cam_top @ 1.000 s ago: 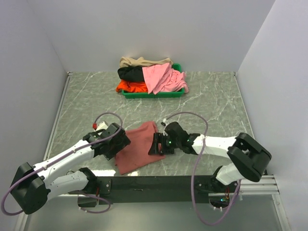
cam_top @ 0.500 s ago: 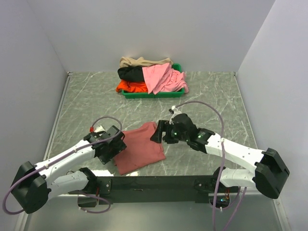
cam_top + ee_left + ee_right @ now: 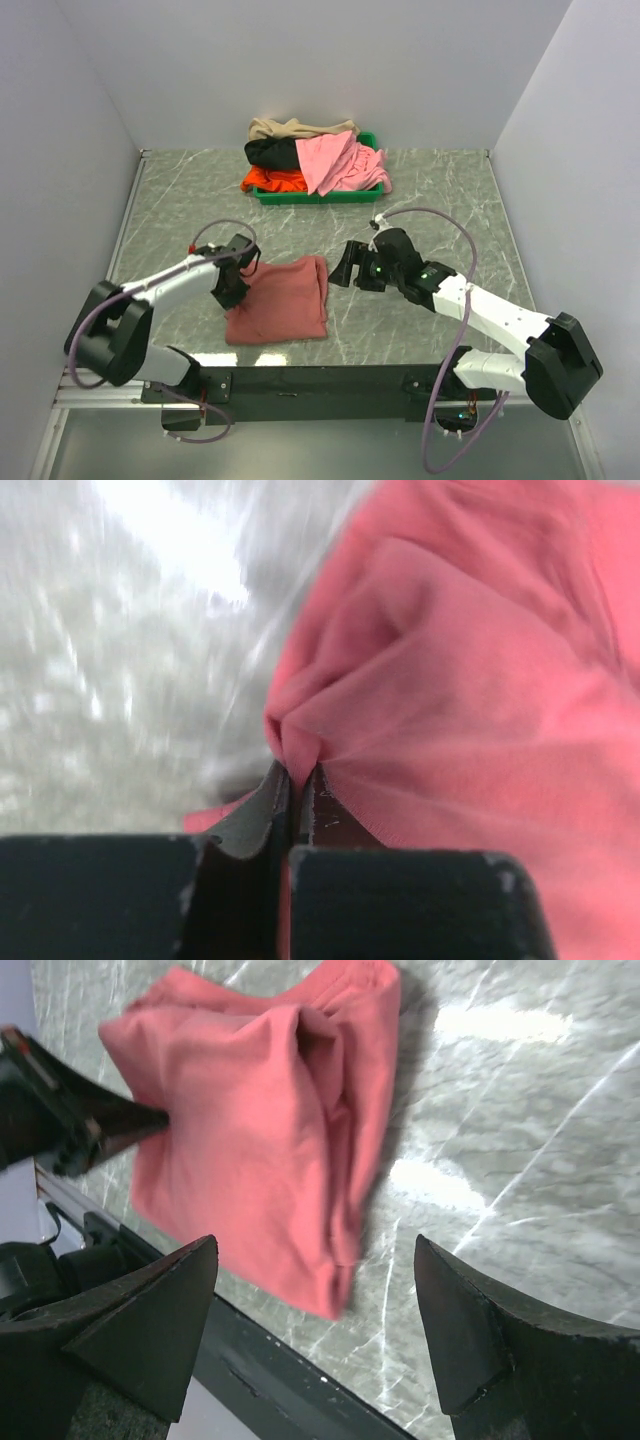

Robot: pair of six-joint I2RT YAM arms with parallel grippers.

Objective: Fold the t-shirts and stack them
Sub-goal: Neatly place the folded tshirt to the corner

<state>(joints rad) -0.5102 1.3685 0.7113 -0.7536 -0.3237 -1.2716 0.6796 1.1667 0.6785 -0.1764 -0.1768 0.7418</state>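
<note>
A dusty brick-red t-shirt (image 3: 282, 300) lies folded on the marble table, near the front edge. My left gripper (image 3: 232, 290) is at the shirt's left edge and is shut on a pinch of its cloth (image 3: 297, 780); the rest of the shirt (image 3: 470, 700) spreads away to the right. My right gripper (image 3: 345, 268) hovers open just right of the shirt, apart from it. In the right wrist view the shirt (image 3: 250, 1130) lies below and beyond the wide-open right gripper (image 3: 315, 1245). Pink (image 3: 335, 160), black (image 3: 270, 152), tan (image 3: 290, 128) and orange-red (image 3: 270, 180) t-shirts are heaped at the back.
A shallow green tray (image 3: 318, 196) at the back centre holds the heap of shirts. Grey walls close the table on three sides. A black rail (image 3: 320, 380) runs along the front edge. The left arm's finger (image 3: 60, 1110) shows at the shirt's far side.
My left gripper moved to the shirt's left edge and shut on the cloth. My right gripper stayed open and rose higher above the table. The shirt now lies squarer.
</note>
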